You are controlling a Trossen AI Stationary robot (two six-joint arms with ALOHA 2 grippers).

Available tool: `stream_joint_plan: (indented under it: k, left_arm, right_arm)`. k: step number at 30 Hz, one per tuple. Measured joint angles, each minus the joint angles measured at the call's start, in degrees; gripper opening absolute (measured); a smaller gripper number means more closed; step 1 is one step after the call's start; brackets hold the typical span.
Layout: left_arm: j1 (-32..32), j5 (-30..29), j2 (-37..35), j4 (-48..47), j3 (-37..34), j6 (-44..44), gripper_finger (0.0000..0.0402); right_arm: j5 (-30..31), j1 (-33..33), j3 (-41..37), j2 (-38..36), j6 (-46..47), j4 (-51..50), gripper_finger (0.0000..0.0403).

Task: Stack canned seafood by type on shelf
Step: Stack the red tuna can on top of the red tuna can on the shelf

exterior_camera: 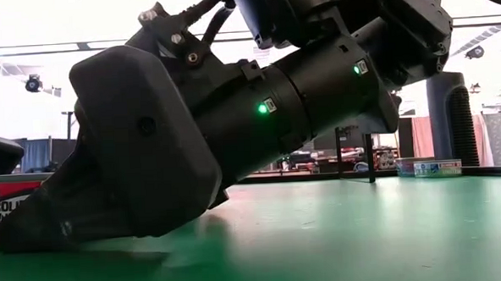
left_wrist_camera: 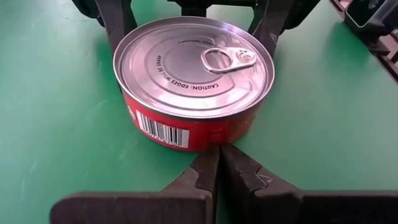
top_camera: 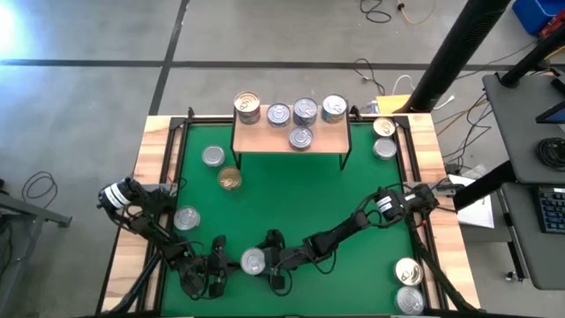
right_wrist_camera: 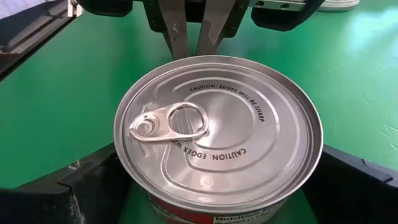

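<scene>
The right hand (top_camera: 265, 262) sits low at the near middle of the desk (top_camera: 300, 194), its fingers spread as wide as they go on either side of a red-sided can (top_camera: 253, 261) with a silver pull-tab top. In the right wrist view the can (right_wrist_camera: 217, 152) fills the space between the two dark fingers (right_wrist_camera: 74, 186), so the step in hand looks like closing for a pick. To do it well, keep the fingers level with the can's wall below the rim, centred so both pads meet the side together, then squeeze only until it is firm; a grip on the rim edge would likely slip. Whether the pads already touch the metal I cannot tell from these views.

The left hand (top_camera: 214, 263) is just to the left of the same can, shut tight and holding nothing; its closed tips (left_wrist_camera: 219, 163) rest against or right beside the can's red wall (left_wrist_camera: 186, 127). It would be wise for it to back off before the lift so the can is not dragged.

The shelf (top_camera: 291, 137) stands at the far middle, well apart from the hands, already carrying five cans (top_camera: 305, 110). Other cans (top_camera: 213, 156) lie loose on the desk, some at the right border (top_camera: 408, 269).
</scene>
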Motion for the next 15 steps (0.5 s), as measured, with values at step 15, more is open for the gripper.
stream_joint_plan:
  k: [15]
  left_arm:
    - [0.1, -2.6, 0.1, 0.1, 0.5, -0.2, 0.0000]
  right_arm:
    - [0.6, -0.3, 0.0, -0.2, -0.2, 1.8, 0.0401]
